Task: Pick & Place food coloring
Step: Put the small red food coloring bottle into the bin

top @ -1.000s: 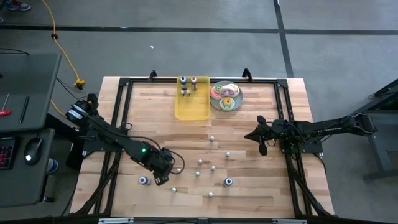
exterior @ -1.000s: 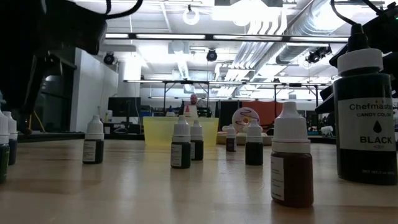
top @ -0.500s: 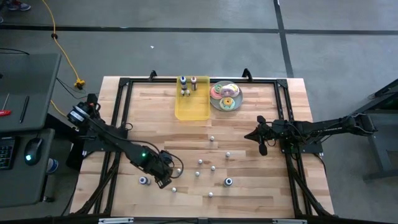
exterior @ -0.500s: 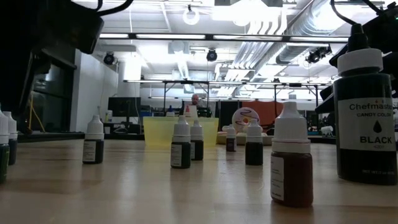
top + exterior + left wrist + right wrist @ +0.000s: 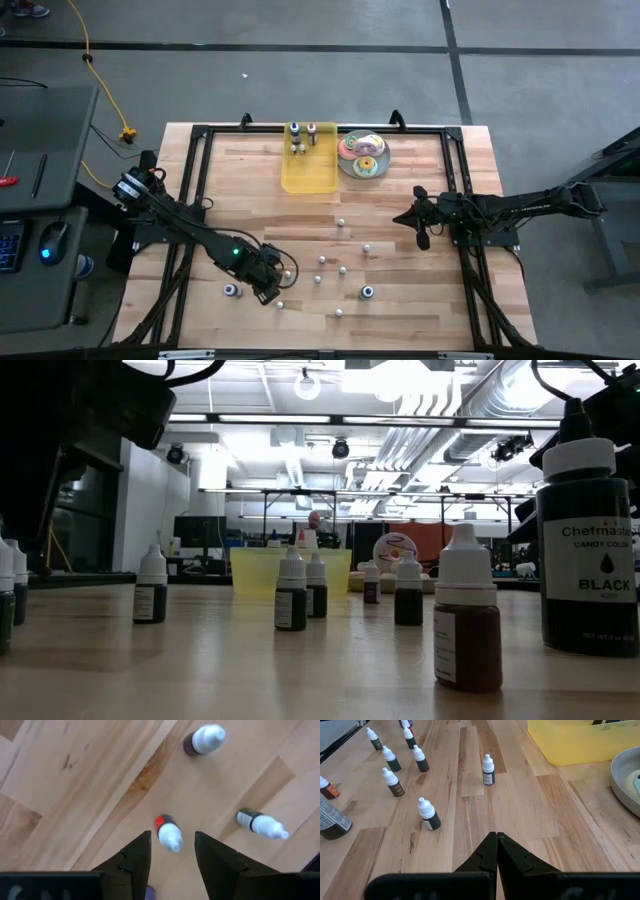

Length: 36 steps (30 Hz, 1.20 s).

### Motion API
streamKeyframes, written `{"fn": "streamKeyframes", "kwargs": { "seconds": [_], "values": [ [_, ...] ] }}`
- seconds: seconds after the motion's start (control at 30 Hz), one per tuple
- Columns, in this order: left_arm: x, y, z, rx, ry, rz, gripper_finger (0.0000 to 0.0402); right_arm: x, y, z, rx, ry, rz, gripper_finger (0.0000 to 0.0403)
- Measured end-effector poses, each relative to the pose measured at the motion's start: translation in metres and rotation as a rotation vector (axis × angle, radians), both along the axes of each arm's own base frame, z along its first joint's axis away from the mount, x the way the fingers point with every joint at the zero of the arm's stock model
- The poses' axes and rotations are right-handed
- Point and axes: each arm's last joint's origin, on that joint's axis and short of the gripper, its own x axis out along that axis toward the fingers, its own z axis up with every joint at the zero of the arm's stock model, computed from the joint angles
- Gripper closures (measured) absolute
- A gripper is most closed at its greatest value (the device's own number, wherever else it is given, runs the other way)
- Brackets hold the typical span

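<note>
Robot: two dark, slender jointed arms; black wedge-shaped fingers (image 5: pixel 135 860); green indicator light on left arm (image 5: pixel 234 253).

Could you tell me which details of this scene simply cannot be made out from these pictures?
- Bottles in the yellow tray: too small in the high view to read colours; in the low view the tray wall hides them.
- Large black bottle: the small print on its label is too blurry to read in the low view.
- Left gripper: open above a red-banded bottle; whether the fingers touch the table cannot be told.
- Doughnut plate: cut off in the right wrist view.
</note>
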Motion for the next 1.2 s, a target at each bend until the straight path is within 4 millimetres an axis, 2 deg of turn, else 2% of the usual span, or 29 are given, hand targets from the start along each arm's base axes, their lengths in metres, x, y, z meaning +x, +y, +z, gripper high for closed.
{"fn": "streamKeyframes", "kwargs": {
  "seconds": [0.77,1.2],
  "values": [
    [0.006,-0.004,-0.014,-0.020,0.035,-0.016,0.0256,0.000,0.000,0.000,0.000,-0.006,0.000,0.0402],
    [0.006,-0.004,-0.013,-0.010,0.030,-0.041,0.0354,0.000,0.000,0.001,0.000,-0.006,0.000,0.0402]
  ]
}}
